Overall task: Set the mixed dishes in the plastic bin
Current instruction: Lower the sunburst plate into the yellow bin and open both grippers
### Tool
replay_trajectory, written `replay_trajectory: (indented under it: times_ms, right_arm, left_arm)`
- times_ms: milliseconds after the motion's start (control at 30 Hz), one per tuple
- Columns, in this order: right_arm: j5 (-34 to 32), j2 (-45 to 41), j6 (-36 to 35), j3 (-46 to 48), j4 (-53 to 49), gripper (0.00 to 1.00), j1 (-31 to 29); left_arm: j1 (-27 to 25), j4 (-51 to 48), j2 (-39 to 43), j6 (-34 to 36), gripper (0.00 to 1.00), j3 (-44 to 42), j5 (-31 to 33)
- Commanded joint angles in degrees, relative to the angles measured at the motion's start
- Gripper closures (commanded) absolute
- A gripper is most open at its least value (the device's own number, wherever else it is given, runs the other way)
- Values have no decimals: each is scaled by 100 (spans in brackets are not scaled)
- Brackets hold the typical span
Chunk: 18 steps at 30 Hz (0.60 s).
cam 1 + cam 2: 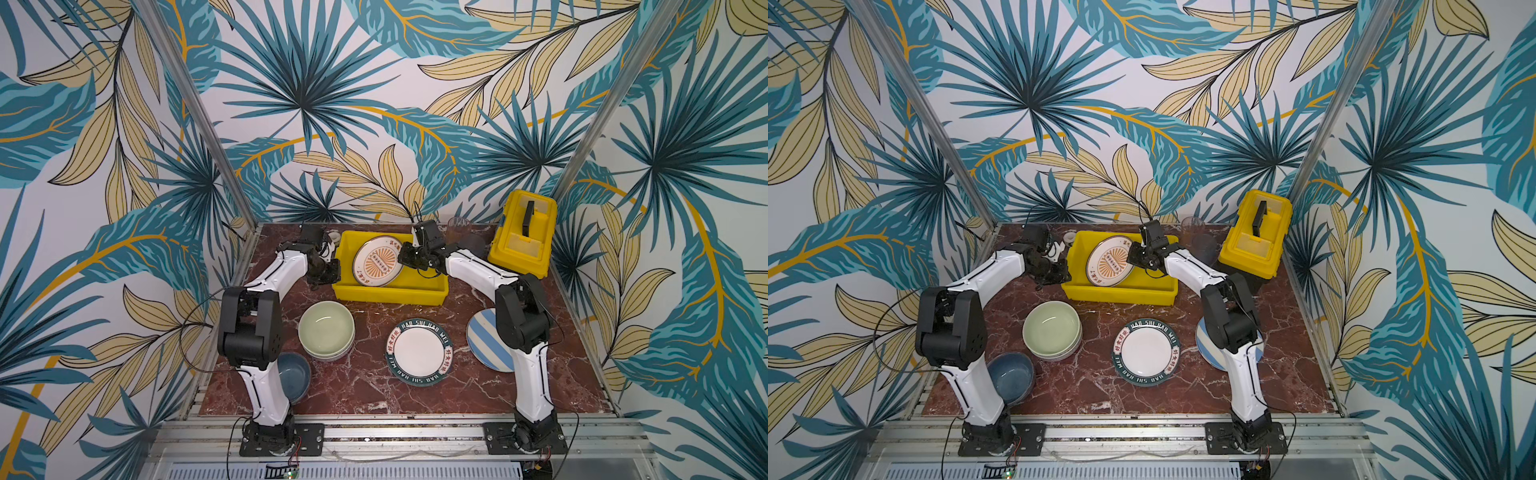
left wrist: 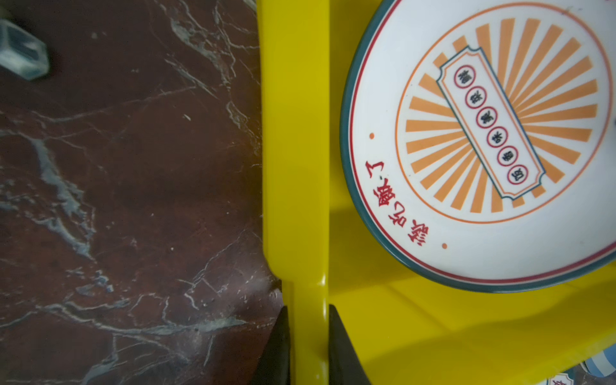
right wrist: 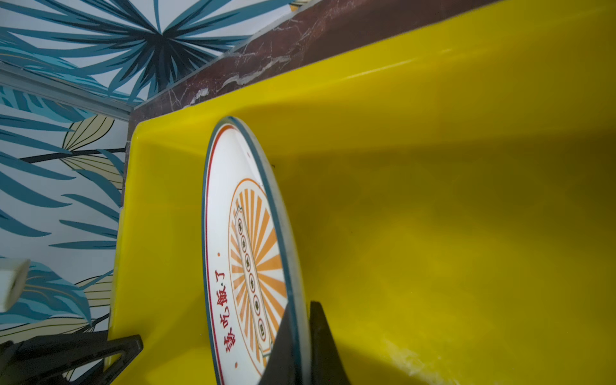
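Sunburst plate (image 1: 376,262) tilted in yellow bin (image 1: 390,293), possibly touching floor.

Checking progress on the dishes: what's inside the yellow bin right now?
In the yellow bin: one sunburst plate, tilted, its rim gripped by the right pincer. The floor beside it looks bare; the floor under the plate and pincer is covered.

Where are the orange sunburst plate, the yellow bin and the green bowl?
sunburst plate (image 1: 377,261), in a top view, on its printed centre.
yellow bin (image 1: 390,294), in a top view, on its near outer wall.
green bowl (image 1: 326,328), in a top view, on its inside bottom.
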<state>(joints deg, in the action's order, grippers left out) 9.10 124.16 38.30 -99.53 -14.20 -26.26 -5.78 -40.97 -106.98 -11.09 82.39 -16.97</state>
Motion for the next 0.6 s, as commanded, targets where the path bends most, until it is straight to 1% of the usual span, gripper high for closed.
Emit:
replay_trajectory:
  times_ms: [0, 33, 267, 567]
  right_arm:
    - [211, 137, 187, 5, 391, 100, -29]
    - [244, 144, 195, 12, 393, 100, -30]
    - [319, 135, 228, 137, 407, 100, -73]
    - [379, 171, 356, 433, 575, 100, -101]
  left_arm:
    - [28, -146, 287, 189, 87, -101, -162]
    - [28, -157, 300, 227, 89, -120, -192]
    - [16, -165, 388, 351, 89, -205, -383]
    - [-203, -166, 388, 515, 89, -231, -502]
